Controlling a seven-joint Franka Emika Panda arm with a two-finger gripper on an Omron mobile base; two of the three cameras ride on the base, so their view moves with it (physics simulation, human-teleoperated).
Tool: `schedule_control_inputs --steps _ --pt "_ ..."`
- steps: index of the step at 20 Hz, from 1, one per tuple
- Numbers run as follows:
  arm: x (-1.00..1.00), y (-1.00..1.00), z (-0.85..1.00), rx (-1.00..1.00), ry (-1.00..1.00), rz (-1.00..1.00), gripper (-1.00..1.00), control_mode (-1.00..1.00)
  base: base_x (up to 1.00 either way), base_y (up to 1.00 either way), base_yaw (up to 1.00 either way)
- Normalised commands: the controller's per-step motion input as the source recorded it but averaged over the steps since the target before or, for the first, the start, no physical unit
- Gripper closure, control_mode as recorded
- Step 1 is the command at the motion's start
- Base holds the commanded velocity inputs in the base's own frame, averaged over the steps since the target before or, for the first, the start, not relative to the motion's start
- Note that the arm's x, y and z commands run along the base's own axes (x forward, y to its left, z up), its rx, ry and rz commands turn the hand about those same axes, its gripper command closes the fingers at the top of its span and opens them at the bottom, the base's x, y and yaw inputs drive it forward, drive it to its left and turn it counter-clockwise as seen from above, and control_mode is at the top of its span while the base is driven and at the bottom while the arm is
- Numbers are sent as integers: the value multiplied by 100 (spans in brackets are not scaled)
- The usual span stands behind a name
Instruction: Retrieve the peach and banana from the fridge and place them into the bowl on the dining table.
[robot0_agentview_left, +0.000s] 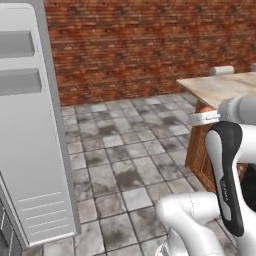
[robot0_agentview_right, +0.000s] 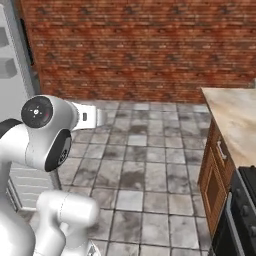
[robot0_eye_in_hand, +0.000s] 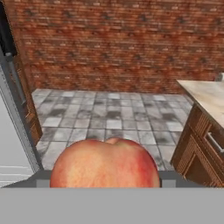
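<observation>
1. We see the peach (robot0_eye_in_hand: 105, 162) large at the bottom of the hand view, seated between the fingers of the gripper (robot0_eye_in_hand: 105, 177). The jaws stand wide, and we judge them closed on the fruit rather than idle; the finger tips themselves are hidden behind it.
2. The fridge (robot0_agentview_left: 30, 130) stands to the left with its door swung out over the tiled floor (robot0_agentview_left: 125, 150).
3. The dining table (robot0_agentview_right: 235, 120) lies to the right, its stone top near the brick wall (robot0_agentview_right: 140, 45). The part of the top we can see is bare.
4. Neither bowl nor banana can be located from these views.
5. Progress, as we judge it: peach retrieved and in carriage toward the table, not yet placed.
6. Remaining: set the peach into the bowl, return to the fridge for the banana, deliver it likewise.
</observation>
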Motion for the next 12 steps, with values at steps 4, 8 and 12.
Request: schedule_control_inputs --steps 4,8,12 --pt "0 0 0 0 0 0 100 100 100 -9 19" --pt "0 0 0 0 0 0 100 100 90 -43 17" --pt "0 0 0 0 0 0 100 100 82 -69 15"
